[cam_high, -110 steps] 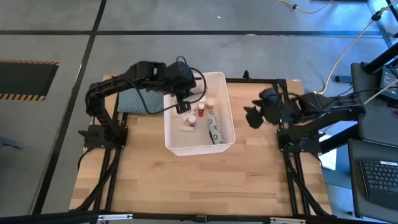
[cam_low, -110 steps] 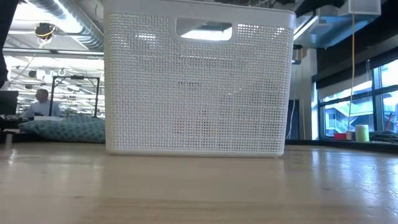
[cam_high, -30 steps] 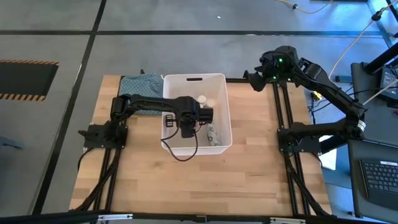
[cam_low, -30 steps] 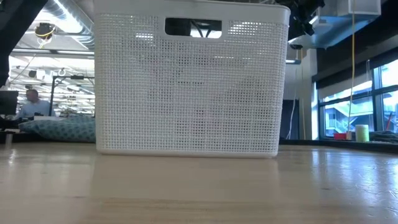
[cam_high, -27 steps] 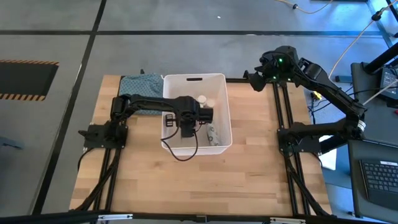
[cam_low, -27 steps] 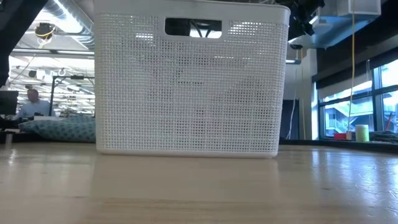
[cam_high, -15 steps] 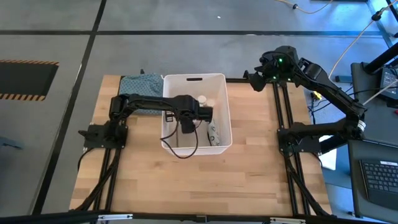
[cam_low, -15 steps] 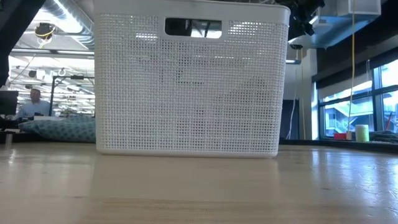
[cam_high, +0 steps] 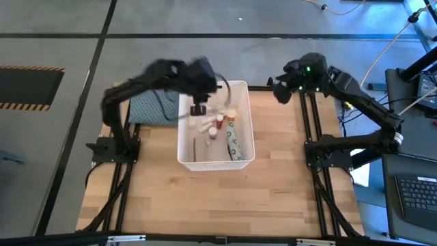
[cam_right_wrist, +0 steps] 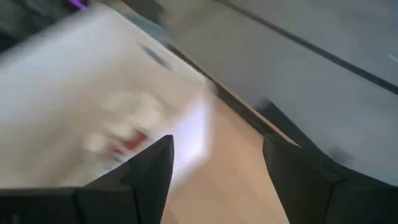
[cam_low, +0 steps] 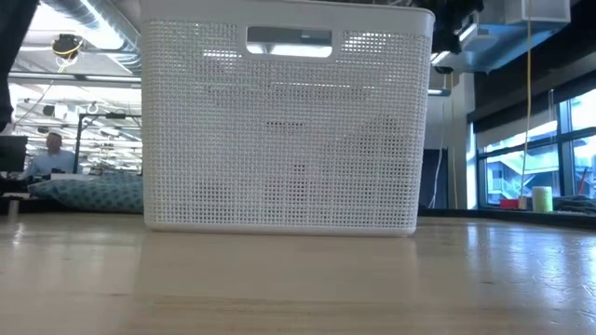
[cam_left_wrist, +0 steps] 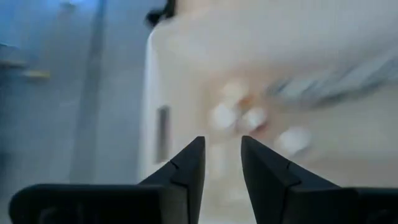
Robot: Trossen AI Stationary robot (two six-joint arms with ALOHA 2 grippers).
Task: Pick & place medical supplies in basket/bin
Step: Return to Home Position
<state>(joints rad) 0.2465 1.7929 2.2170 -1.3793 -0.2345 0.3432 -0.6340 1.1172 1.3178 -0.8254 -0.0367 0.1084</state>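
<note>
Left hand [cam_left_wrist: 222, 144] narrowly parted, seemingly empty, above white bin [cam_low: 279, 140]; right hand [cam_right_wrist: 217, 142] wide, empty.

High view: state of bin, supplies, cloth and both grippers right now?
bin: upright on the table, holding supplies.
medical supplies: lying loose inside the bin.
cloth: flat on the table, left of the bin.
left gripper: above the bin, slightly open, empty.
right gripper: right of the bin, open, empty.

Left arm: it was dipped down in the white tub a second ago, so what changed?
The left gripper rose out of the bin and swung back toward its far left corner, empty, fingers slightly apart. The supplies now show uncovered. The bin and cloth stayed put.
</note>
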